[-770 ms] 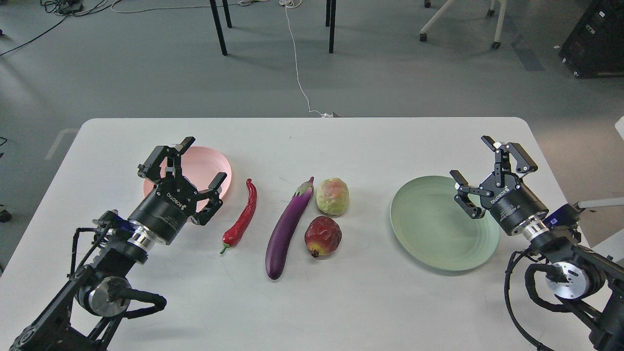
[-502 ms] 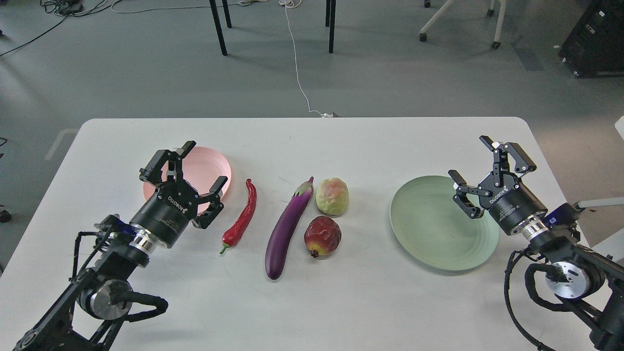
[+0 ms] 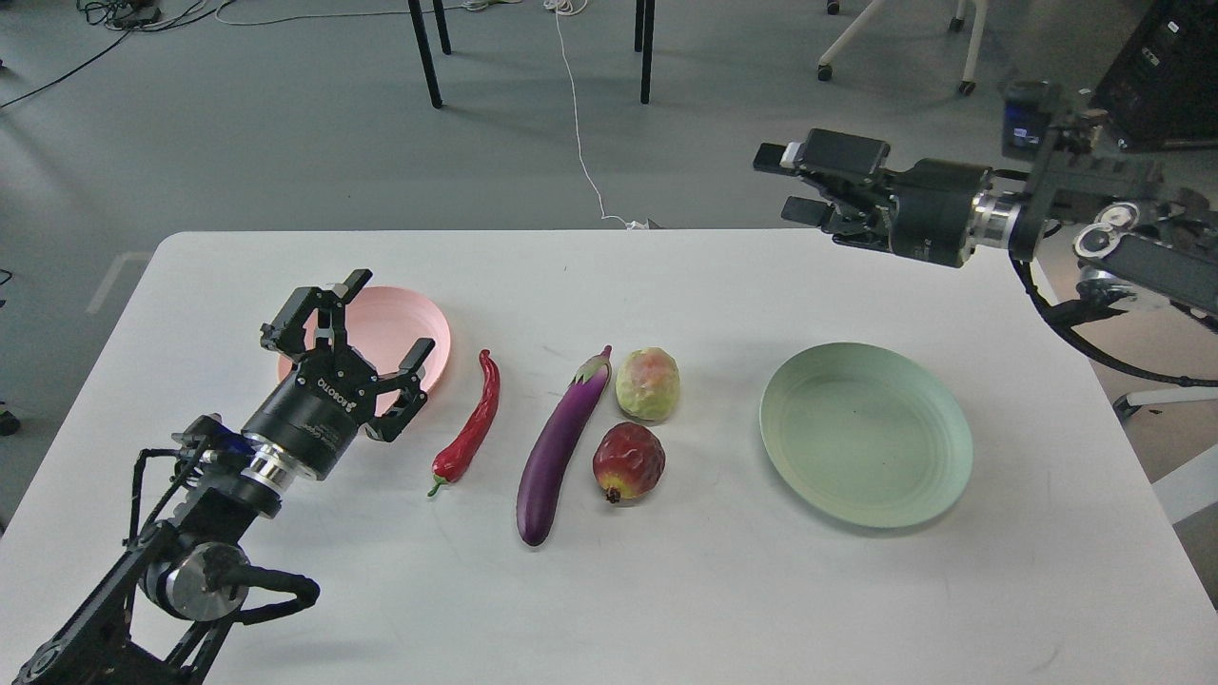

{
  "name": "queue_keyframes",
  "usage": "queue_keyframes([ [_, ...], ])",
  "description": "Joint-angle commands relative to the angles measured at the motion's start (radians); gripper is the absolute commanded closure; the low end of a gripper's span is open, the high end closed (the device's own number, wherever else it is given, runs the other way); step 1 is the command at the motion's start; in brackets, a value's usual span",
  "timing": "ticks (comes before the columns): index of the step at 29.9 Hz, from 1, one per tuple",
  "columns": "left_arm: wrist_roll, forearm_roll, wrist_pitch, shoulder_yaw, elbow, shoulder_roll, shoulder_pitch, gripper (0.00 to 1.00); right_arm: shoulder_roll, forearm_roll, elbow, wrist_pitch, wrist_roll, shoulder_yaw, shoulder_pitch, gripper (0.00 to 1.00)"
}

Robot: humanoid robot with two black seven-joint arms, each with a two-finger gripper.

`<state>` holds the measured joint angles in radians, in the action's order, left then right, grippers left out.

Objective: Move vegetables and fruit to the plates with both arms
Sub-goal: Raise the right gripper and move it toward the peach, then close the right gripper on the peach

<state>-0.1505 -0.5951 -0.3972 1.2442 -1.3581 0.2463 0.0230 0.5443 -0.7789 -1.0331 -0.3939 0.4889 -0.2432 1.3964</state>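
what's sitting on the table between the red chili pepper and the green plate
In the head view, between the red chili pepper and the green plate lie the purple eggplant, then the yellow-green fruit and dark red fruit.

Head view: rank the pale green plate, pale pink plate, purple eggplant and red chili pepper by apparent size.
1. Pale green round plate
2. Long glossy purple eggplant
3. Slim curved red chili pepper
Pale pink round plate: partly hidden behind the left gripper, so unranked.

arms: black, silver wrist rings, looped black cables | left tool (image 3: 354, 328): white lettering on barrel | right tool (image 3: 788, 181): black, white-tipped finger
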Motion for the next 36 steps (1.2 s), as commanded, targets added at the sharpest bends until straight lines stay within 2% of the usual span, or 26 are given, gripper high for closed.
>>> queue_keyframes([
  [1,0.0,0.0,0.009,0.011,-0.003,0.007,-0.001,0.01,-0.14,-0.184,0.065,0.01,0.0,-0.168,0.082,0.02],
  [5,0.0,0.0,0.014,0.024,-0.007,0.019,-0.003,0.01,-0.269,-0.319,0.145,0.02,0.0,-0.266,0.084,0.02],
  [10,-0.001,0.001,0.015,0.034,-0.012,0.027,-0.014,0.01,-0.392,-0.332,0.212,0.125,0.0,-0.381,0.078,0.02],
  [13,-0.001,0.001,0.015,0.035,-0.013,0.028,-0.017,0.01,-0.443,-0.332,0.248,0.145,0.0,-0.404,0.07,0.02],
  [23,-0.001,0.001,0.014,0.043,-0.018,0.033,-0.024,0.01,-0.543,-0.332,0.341,0.184,0.0,-0.415,0.036,0.02],
  [28,-0.001,0.003,0.015,0.043,-0.019,0.036,-0.024,0.01,-0.544,-0.332,0.396,0.213,0.0,-0.468,0.027,0.02],
  [36,-0.001,0.003,0.015,0.044,-0.019,0.042,-0.024,0.01,-0.544,-0.33,0.4,0.227,0.0,-0.484,0.0,0.02],
])
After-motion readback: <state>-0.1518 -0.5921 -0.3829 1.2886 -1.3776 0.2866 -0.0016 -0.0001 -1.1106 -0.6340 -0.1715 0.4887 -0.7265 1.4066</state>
